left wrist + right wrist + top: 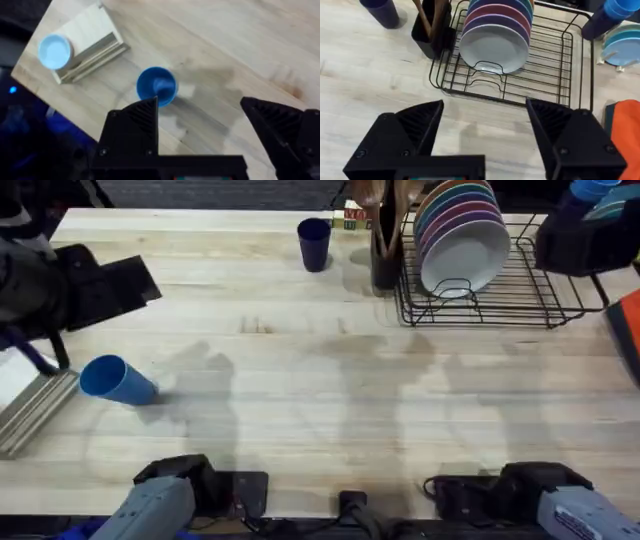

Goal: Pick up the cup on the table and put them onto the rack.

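Observation:
A light blue cup [117, 380] stands upright near the table's left edge. In the left wrist view this cup [156, 86] shows its open mouth just beyond one finger. My left gripper [197, 102] hovers open above it, holding nothing; overhead it is the dark mass [105, 285] at the far left. A navy cup [314, 244] stands upright at the back, left of the black wire rack [520, 298]. My right gripper [485, 104] is open and empty, high in front of the rack [555, 60], with the navy cup [382, 10] off to one side.
Coloured plates [462, 230] stand in the rack's slots, with a dark utensil holder [384, 250] on its left side. A ridged tray [35, 412] lies at the left edge beside the light blue cup. Blue tumblers [615, 12] and an orange cloth [625, 130] sit right of the rack.

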Motion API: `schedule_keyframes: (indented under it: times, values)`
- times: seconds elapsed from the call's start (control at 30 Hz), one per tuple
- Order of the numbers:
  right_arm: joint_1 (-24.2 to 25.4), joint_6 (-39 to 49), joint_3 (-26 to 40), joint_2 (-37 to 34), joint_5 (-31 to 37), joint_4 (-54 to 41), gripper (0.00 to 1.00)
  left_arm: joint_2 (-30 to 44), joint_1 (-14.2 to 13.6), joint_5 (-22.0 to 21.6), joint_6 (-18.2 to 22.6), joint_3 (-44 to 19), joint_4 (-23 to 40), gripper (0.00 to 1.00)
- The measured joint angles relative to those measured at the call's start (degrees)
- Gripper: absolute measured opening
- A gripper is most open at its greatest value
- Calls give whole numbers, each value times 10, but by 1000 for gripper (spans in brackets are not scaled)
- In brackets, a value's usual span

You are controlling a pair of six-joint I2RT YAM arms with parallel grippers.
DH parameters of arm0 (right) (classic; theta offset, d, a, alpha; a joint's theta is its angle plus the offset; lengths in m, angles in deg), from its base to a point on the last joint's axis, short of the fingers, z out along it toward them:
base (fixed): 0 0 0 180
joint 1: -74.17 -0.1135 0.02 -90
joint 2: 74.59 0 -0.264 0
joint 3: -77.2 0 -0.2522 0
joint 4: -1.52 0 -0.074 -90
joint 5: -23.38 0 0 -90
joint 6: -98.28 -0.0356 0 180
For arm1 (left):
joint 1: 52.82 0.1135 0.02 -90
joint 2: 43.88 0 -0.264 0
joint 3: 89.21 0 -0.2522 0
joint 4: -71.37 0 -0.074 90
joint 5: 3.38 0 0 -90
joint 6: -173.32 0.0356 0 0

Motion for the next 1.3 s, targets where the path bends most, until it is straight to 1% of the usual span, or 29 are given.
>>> schedule_keyframes:
  times: [0.17, 0.23, 0.3, 0.37, 0.57, 0.77, 1.3]
  values:
    - [0, 9, 0, 0, 0, 0, 996, 64, 61, 30, 9, 0, 1, 990]
    - [0, 10, 0, 0, 0, 0, 996, 92, 80, 46, 11, 0, 2, 991]
    - [0, 11, 0, 0, 0, 1, 996, 117, 95, 63, 11, 0, 2, 992]
    - [0, 11, 0, 0, 0, 1, 996, 138, 104, 78, 11, 0, 7, 992]
    - [0, 13, 0, 0, 0, 1, 995, 167, 107, 104, 12, 0, 14, 992]
    - [0, 15, 0, 0, 0, 1, 996, 176, 107, 108, 12, 0, 33, 993]
    - [0, 15, 0, -7, 0, 1, 996, 176, 107, 115, 13, 0, 25, 992]
